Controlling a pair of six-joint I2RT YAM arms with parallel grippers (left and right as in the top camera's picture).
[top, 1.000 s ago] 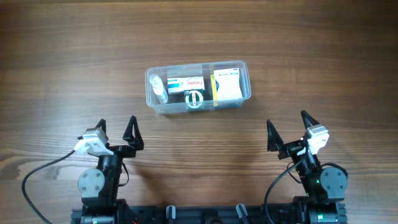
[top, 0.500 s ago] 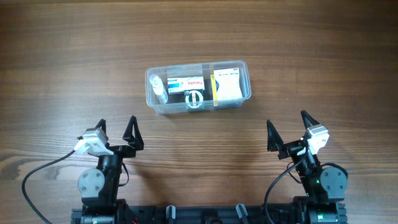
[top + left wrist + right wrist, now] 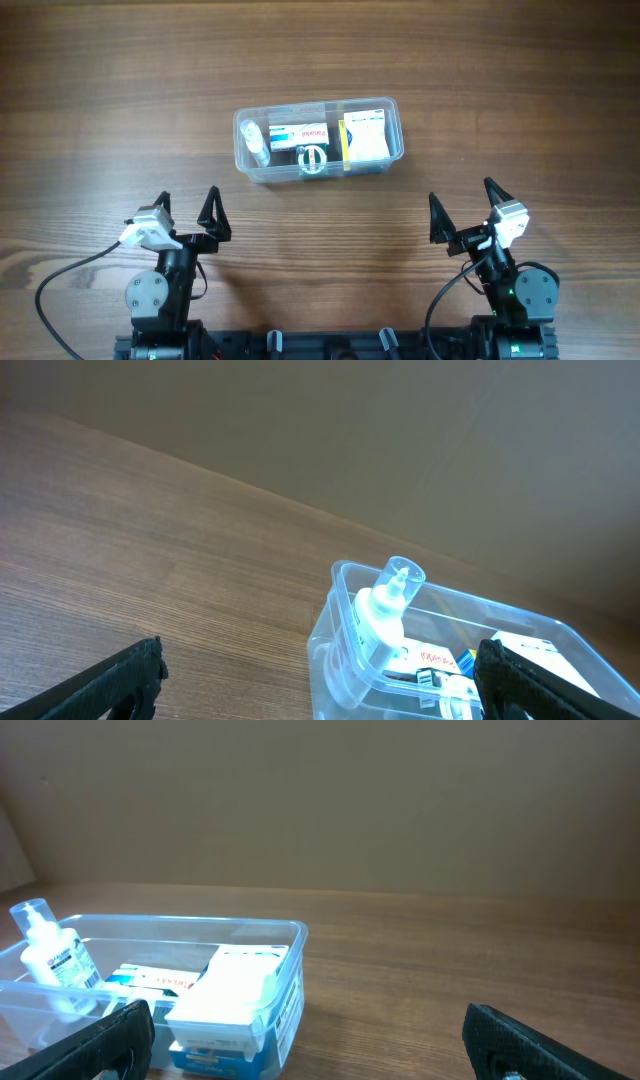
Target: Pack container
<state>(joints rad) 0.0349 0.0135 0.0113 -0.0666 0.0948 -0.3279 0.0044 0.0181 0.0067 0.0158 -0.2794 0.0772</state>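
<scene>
The clear plastic container (image 3: 318,139) sits on the wooden table at centre back. Inside it are a small white bottle (image 3: 257,143) at the left, a white box with red print (image 3: 300,134) in the middle, and a white and yellow box (image 3: 366,138) at the right. It also shows in the left wrist view (image 3: 345,650) and the right wrist view (image 3: 290,985). My left gripper (image 3: 186,208) is open and empty, near the front left. My right gripper (image 3: 463,205) is open and empty, near the front right. Both are well short of the container.
A bare wooden tabletop (image 3: 120,110) stretches on all sides of the container. A plain wall (image 3: 320,800) stands behind the table's far edge. Both arm bases and their cables sit at the front edge.
</scene>
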